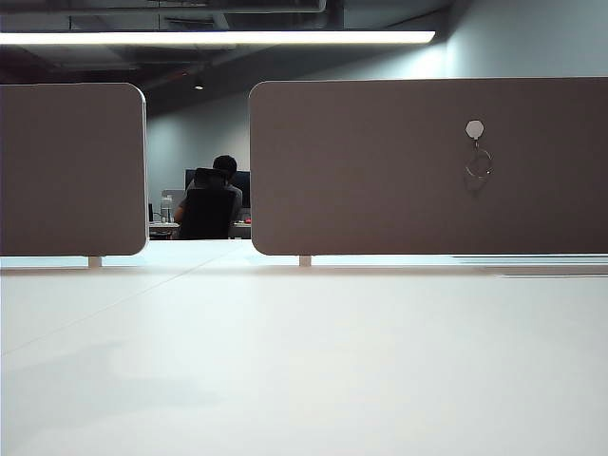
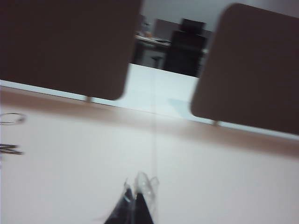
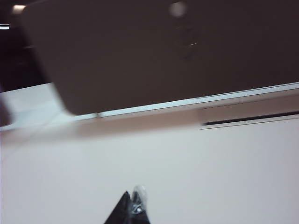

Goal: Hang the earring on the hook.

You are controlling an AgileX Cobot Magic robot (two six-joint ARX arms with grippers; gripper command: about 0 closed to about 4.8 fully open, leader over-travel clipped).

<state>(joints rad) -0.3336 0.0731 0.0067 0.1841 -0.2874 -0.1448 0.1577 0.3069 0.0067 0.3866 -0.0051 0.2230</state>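
Note:
The hook (image 1: 475,128) is a small pale hexagonal knob on the right brown panel (image 1: 380,190). The earring (image 1: 479,164), a thin silver wire hoop, hangs from the prong just beneath the knob, against the panel. Neither gripper appears in the exterior view. In the left wrist view my left gripper (image 2: 138,187) is shut with nothing in it, over the white table and facing the gap between the two panels. My right gripper (image 3: 132,198) is also shut and empty, well short of the panel. The hook (image 3: 177,8) is a blurred pale spot there; the earring is too smeared to make out.
A second brown panel (image 1: 71,171) stands at the left, with a gap between the two. Through the gap a seated person (image 1: 214,199) is far behind. A thin wire loop (image 2: 11,118) and a dark bit (image 2: 9,149) lie on the table. A slot (image 3: 252,117) runs below the right panel.

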